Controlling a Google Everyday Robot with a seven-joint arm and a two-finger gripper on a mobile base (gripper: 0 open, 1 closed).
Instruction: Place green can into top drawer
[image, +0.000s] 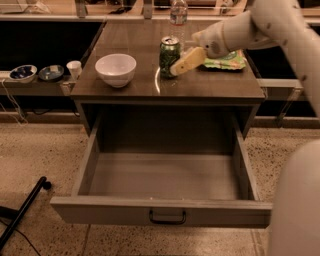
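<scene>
**A:** Starting nearest us, what could go wrong?

**B:** The drawer (110, 210) is pulled well out below the table (215, 87), so the target is ready. I'd guess the risk there is on the way down. If the can is carried too low over the table's front edge, it could clip that edge or tip as it lands on the drawer floor.

**A:** And up on the table?

**B:** The can (169, 52) stands near the middle of the top. The bowl (115, 69) is to its left, near but apart. The gripper (182, 63) is just beside the can's lower right, seemingly touching it. It is released, not clenched. If it comes in from that side off-centre, it may shove the can toward the bowl or knock it over, and a can on its side could roll off.

**A:** Anything further back?

**B:** The bag (225, 61) lies partly hidden behind the arm, and the arm could drag it. The bottle (178, 12) stands beyond the can, so reaching too far could hit it.

**A:** How is the can oriented?

**B:** It is upright. Its long axis is vertical and the silver top faces up. I can't make out which way the tab points.
</scene>
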